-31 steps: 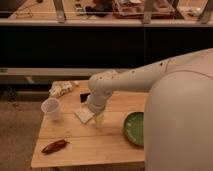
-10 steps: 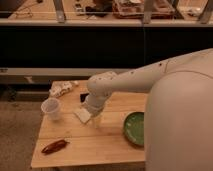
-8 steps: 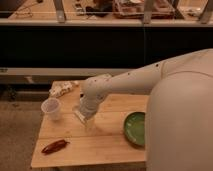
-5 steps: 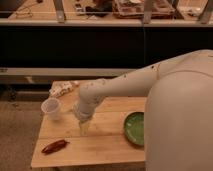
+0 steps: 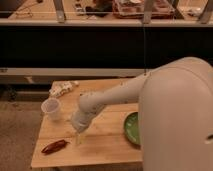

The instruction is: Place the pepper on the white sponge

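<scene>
The red pepper (image 5: 55,146) lies on the wooden table (image 5: 107,145) near its front left corner. My gripper (image 5: 78,136) hangs low over the table, just right of the pepper and a little apart from it. My white arm (image 5: 107,100) reaches in from the right. The white sponge does not show; the arm's wrist covers the spot in the middle of the table where it lay.
A clear plastic cup (image 5: 51,108) stands at the table's left edge. A crumpled wrapper (image 5: 62,88) lies at the back left corner. A green plate (image 5: 132,129) sits on the right, partly behind my white body. A dark shelf unit stands behind the table.
My gripper has moved left and forward, from over the white sponge down toward the pepper. The sponge is now hidden behind the arm. The pepper, cup and plate have not moved.
</scene>
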Motion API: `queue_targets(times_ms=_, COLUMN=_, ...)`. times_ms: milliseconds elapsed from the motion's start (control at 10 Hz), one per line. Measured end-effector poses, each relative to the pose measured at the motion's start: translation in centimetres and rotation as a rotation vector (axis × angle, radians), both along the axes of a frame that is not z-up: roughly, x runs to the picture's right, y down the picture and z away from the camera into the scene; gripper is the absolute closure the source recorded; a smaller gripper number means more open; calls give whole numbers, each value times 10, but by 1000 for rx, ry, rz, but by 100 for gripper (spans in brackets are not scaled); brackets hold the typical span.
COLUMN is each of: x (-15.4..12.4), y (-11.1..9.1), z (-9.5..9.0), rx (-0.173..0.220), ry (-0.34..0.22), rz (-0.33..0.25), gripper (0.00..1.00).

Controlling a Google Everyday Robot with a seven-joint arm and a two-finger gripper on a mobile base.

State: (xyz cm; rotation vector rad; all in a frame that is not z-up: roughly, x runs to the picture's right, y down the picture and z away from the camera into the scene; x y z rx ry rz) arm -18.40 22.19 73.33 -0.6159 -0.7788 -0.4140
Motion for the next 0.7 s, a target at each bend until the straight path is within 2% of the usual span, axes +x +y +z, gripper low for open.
queue_targets(times_ms=300, x=-20, y=21, z=19, rx=-42, ry=-30, rz=-5, gripper=25)
queue_targets(times_ms=500, x=-24, y=29, z=33, rx=-69, ry=-33, rz=-4, gripper=25)
queue_targets(times_ms=700, x=-33, y=36, z=42, rx=-106, ry=-64, rz=-10, gripper=25)
